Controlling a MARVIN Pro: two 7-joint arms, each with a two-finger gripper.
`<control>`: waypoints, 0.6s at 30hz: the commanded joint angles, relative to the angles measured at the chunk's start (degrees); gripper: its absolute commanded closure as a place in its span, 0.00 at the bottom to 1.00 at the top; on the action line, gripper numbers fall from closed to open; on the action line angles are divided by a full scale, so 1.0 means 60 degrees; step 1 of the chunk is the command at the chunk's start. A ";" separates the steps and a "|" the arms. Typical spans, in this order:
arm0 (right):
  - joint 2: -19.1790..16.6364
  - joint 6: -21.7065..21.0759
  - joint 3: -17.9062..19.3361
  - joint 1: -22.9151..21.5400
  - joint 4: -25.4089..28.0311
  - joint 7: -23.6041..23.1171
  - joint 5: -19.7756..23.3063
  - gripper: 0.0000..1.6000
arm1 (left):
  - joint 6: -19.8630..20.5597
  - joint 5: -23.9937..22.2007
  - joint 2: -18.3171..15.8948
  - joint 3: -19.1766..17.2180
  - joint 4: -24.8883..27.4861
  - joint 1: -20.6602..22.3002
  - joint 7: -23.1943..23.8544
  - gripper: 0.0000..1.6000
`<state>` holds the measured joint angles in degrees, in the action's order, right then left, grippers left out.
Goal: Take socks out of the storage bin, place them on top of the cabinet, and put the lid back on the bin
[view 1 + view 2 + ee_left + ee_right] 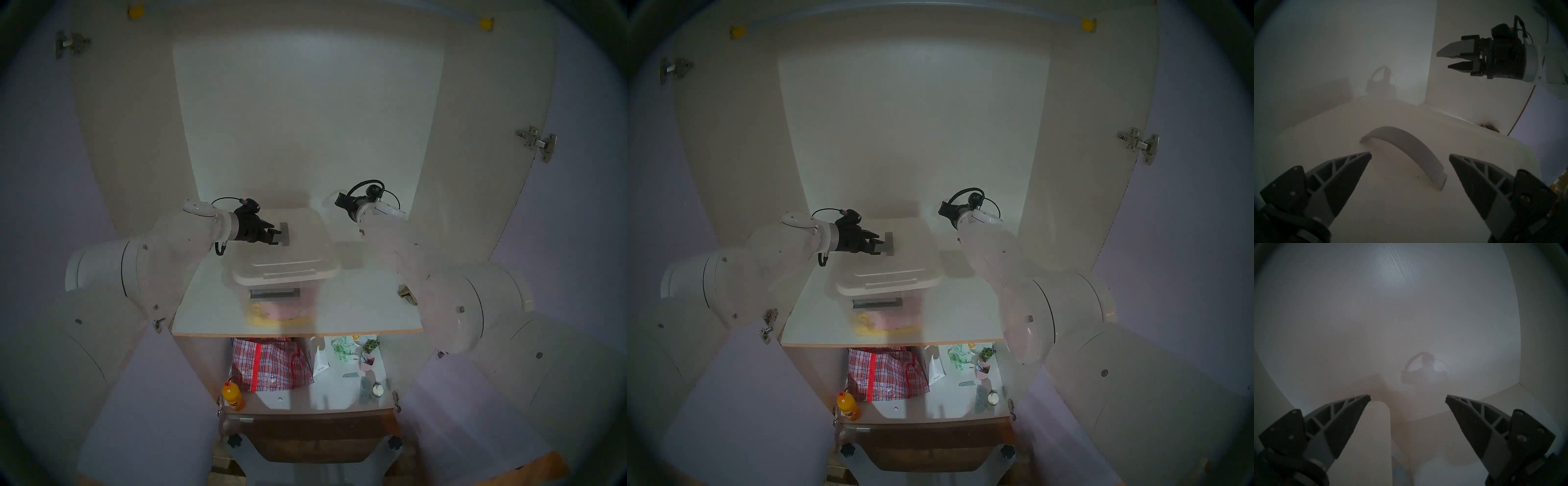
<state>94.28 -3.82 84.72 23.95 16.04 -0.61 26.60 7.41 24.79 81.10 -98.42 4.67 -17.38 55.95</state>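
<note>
2 grippers hang spread and empty over the shelf: the left gripper (1410, 155) straddles the lid's grey handle (1407, 152), apparently ready to grip it, the lid (288, 258) on the bin (281, 305), the right gripper (1449, 59) idle (socks (407, 292) already out, beside its arm).

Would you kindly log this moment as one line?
lid: on bin | left hand: open at handle | right hand: open, empty
</note>
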 commanded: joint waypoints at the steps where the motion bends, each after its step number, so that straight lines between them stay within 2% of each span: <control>1: 0.0020 0.0266 -0.0006 -0.0290 0.0274 -0.0211 -0.0002 0.00 | 0.0738 -0.0004 0.0236 -0.0008 0.0240 0.0604 -0.0134 0.00; 5: 0.0011 0.0324 0.0000 -0.0277 0.0278 -0.0301 -0.0002 0.00 | 0.1704 0.0082 0.0315 0.0055 0.0270 0.0742 -0.0301 0.00; 6: 0.0011 0.0324 0.0000 -0.0277 0.0278 -0.0301 -0.0002 0.00 | 0.1704 0.0082 0.0315 0.0055 0.0270 0.0742 -0.0301 0.00; 8: 0.0004 0.0371 0.0005 -0.0268 0.0279 -0.0370 -0.0002 0.00 | 0.2489 0.0162 0.0380 0.0115 0.0295 0.0855 -0.0441 0.00; 18: -0.0014 0.0533 0.0023 -0.0239 0.0275 -0.0576 -0.0004 0.00 | 0.4695 0.0429 0.0588 0.0369 0.0339 0.1208 -0.0899 0.00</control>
<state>94.09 -2.26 84.90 24.26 16.10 -3.00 26.60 33.45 26.74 83.67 -96.84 5.42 -13.82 51.38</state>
